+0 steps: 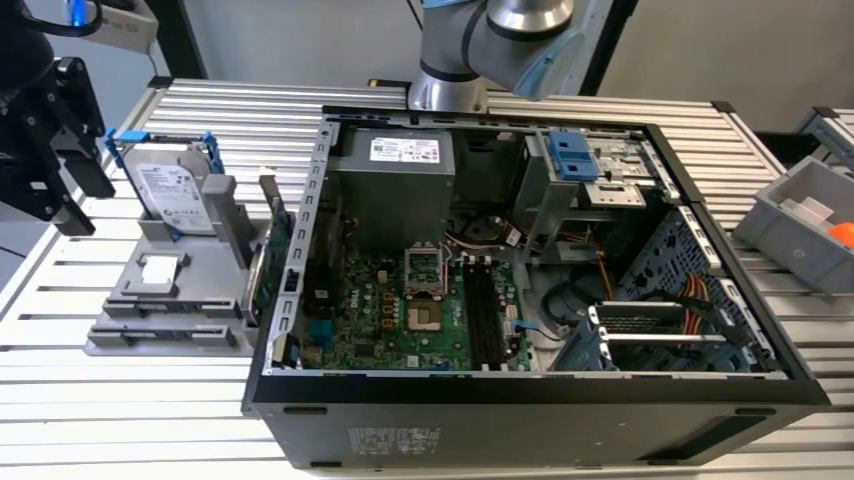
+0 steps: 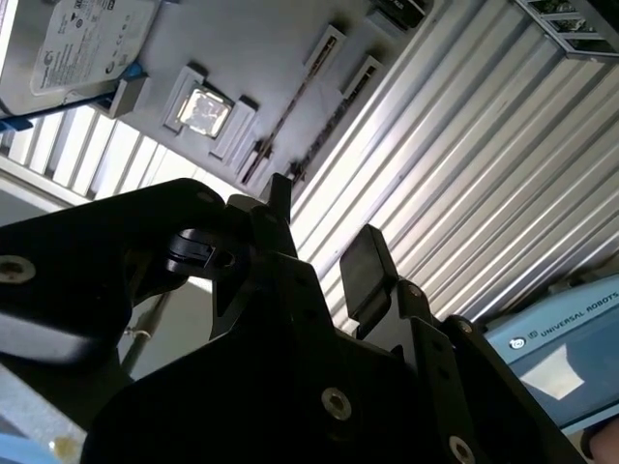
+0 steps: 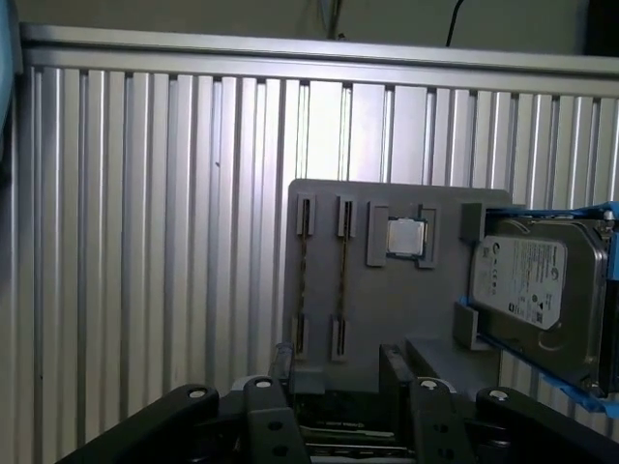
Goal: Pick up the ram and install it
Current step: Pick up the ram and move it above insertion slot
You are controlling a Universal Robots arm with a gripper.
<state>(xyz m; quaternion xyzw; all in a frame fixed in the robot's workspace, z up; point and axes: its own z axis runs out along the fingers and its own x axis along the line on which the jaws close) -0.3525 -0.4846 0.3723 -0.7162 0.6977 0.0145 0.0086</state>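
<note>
Exterior view: the open computer case (image 1: 534, 395) lies on its side on the slatted metal table (image 1: 134, 420). The motherboard (image 1: 387, 310) is exposed, and its long black slots (image 1: 483, 310) run along the 3 o'clock edge of the board. The arm (image 1: 461, 40) rises at 12 o'clock from the case. A grey fixture (image 1: 114, 340) sits at 9 o'clock from the case, just beside its wall. On the fixture, the hard drive (image 1: 174, 190) in its blue frame stands at the 12 o'clock end. A green expansion card (image 1: 274, 260) stands upright on the fixture edge nearest the case.

In the first wrist view, the ram (image 3: 343, 280) appears to be the thin strip standing on edge between two small clips on the fixture. It is seen edge-on, so its faces are hidden. A neighbouring stick (image 3: 305, 280) stands parallel just beside it, on the side away from the processor chip (image 3: 404, 237). The hard drive lies beyond the chip.

The gripper (image 3: 337, 372) hovers over the fixture end nearest the sticks. In the second wrist view, the fingers (image 2: 363, 266) are spread wide apart with nothing between them. They touch neither the ram nor the fixture.
</note>
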